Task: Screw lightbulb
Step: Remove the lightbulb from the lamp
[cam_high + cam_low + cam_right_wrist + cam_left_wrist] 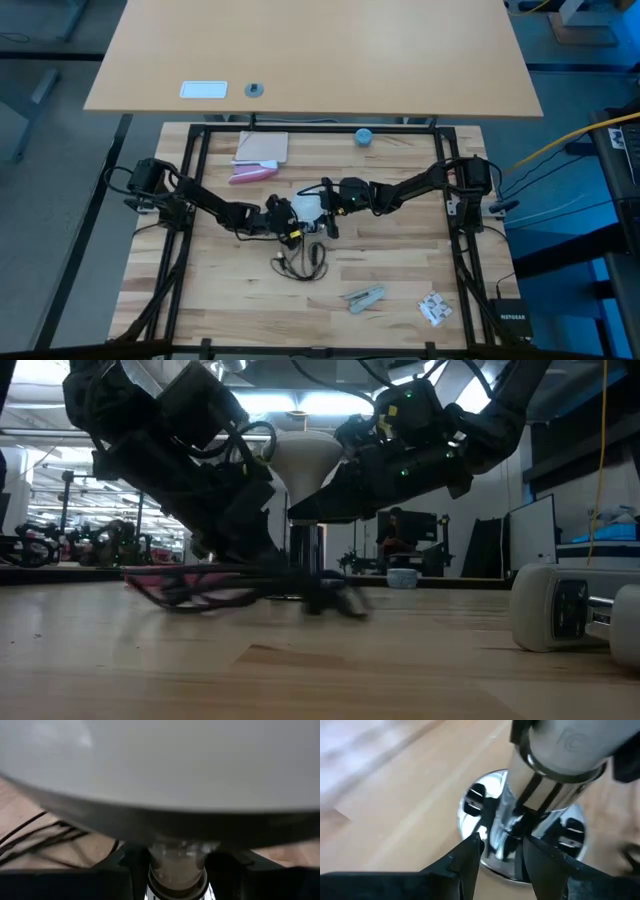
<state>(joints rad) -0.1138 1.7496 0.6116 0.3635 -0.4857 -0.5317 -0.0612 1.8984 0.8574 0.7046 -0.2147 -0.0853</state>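
Left gripper closing narrowly on chrome lamp stem above round shiny base, right gripper clamping neck of white lightbulb atop that stem, lightbulb standing upright mid-tabletop, black cord lying just beside.

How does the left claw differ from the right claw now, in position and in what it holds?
The left claw grips the chrome stem low, just above the round silver base; the right claw grips higher, at the neck of the white lightbulb. In the high view, the left claw reaches in from the left side, the right claw from the right. Both are part open, close together.
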